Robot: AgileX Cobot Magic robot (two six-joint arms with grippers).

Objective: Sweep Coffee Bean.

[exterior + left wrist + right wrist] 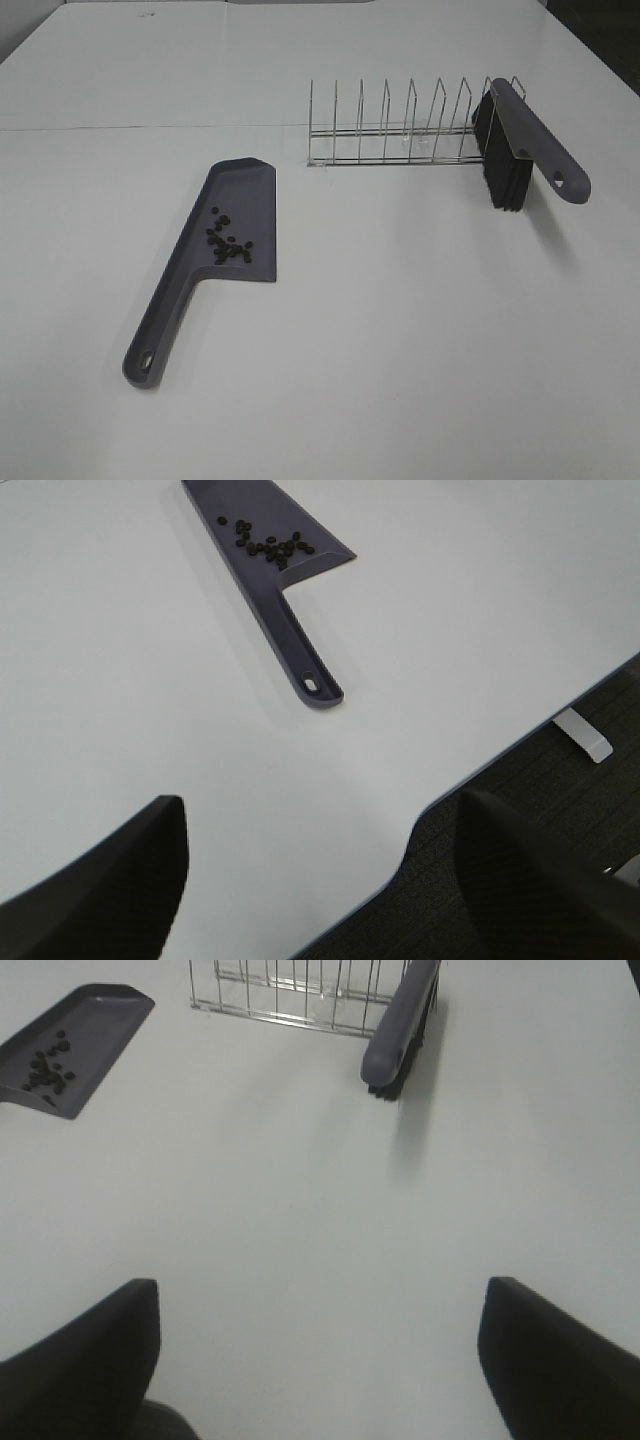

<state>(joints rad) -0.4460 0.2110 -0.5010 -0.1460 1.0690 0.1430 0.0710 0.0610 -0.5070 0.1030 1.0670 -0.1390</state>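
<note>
A grey dustpan (245, 190) lies flat on the white table, left of centre, handle toward the front. The coffee beans (228, 243) lie in a small cluster on its pan, near the handle end. They also show on the dustpan (290, 630) in the left wrist view (270, 548) and in the right wrist view (45, 1072). A grey brush (530, 135) with black bristles stands in the right end of a wire rack (390, 130). My left gripper (320, 800) and right gripper (320, 1288) are open, empty, and well back from these things. Neither shows in the exterior view.
The wire rack (290, 990) with the brush (400, 1030) stands at the back right. The table's front edge (430, 800) runs near my left gripper, with dark floor beyond it and a white piece (583, 733) on the floor.
</note>
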